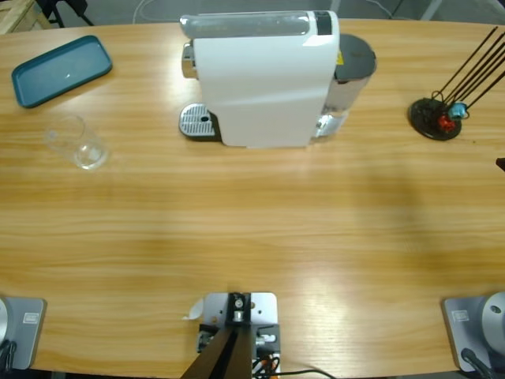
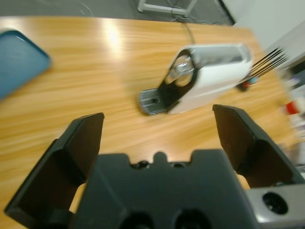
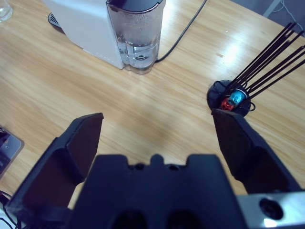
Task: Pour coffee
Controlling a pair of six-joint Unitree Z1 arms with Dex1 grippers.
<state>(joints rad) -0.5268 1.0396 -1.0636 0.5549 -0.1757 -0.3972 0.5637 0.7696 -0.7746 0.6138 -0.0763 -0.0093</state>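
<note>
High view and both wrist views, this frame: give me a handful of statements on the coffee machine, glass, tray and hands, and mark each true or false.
1. The glass stands on the coffee machine's drip plate. False: it stands on the bare table, near the tray.
2. The left hand is open and holds nothing. True.
3. The right hand grips the glass. False: it is open and holds nothing.
4. The tray holds nothing. True.
5. The capsule holder stands on the far side of the coffee machine from the glass. True.
</note>
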